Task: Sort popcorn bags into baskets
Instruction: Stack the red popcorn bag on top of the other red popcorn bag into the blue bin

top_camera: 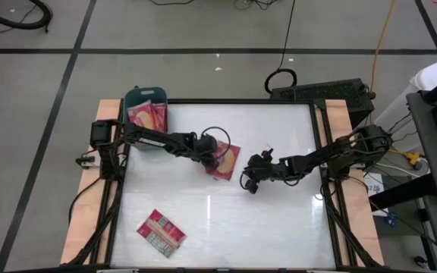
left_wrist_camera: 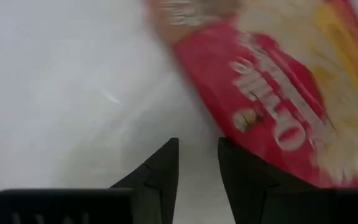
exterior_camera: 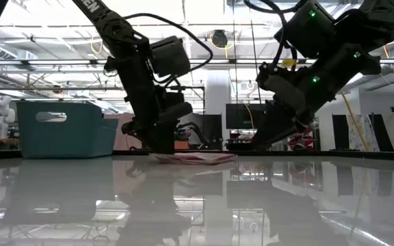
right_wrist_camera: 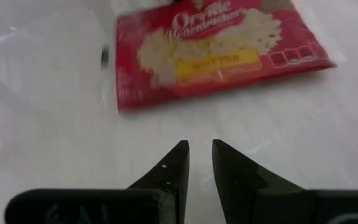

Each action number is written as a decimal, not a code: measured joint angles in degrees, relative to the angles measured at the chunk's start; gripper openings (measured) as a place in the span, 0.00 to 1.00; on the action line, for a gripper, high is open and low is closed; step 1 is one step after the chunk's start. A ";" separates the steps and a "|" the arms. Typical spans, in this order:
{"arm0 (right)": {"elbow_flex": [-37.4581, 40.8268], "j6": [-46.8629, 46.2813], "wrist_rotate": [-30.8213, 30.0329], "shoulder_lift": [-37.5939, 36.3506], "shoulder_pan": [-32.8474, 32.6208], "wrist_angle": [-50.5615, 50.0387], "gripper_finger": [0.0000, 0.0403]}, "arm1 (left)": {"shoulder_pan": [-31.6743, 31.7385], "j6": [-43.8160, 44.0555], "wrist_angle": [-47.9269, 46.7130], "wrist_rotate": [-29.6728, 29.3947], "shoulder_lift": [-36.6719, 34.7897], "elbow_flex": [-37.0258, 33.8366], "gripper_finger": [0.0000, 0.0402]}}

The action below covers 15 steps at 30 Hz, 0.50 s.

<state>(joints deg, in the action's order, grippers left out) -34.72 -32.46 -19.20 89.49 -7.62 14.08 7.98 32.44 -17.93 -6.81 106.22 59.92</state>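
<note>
we go left to right. small teal-blue rounded plastic bin [top_camera: 144, 97] at the table's far left corner, flat red packets with yellow picture faces [top_camera: 148, 117] already inside. a loose red packet, white-grey label up [top_camera: 160, 232], lies flat near the front edge, well apart from both arms. mid-table, the left gripper [top_camera: 208, 155] is down at the near edge of a glossy red popcorn packet [top_camera: 224, 160]; its fingers [left_wrist_camera: 160, 174] stand a narrow gap apart with nothing between them, the packet just beyond and to one side. packet's long axis runs diagonal, away from the bin. the right gripper [top_camera: 250, 180] sits just beside the same packet on its other side, narrow too, empty. we judge the left arm nearer, and the bin lies behind it.
</note>
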 joint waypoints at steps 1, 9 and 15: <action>0.01 -1.06 0.00 0.00 0.01 -0.08 0.16 | -0.51 -0.68 0.49 1.49 -0.14 -0.02 0.29; 0.04 -8.17 2.98 0.00 0.50 -2.28 0.18 | -2.87 -6.06 1.68 8.36 -0.16 2.68 0.29; 0.04 -4.53 2.82 0.00 1.81 -2.94 0.25 | -3.44 -19.23 -0.27 5.99 -0.22 4.49 0.29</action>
<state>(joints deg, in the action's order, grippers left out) -34.68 -36.99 -16.39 89.49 -5.80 11.14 4.54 13.20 -18.20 -0.82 106.00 64.41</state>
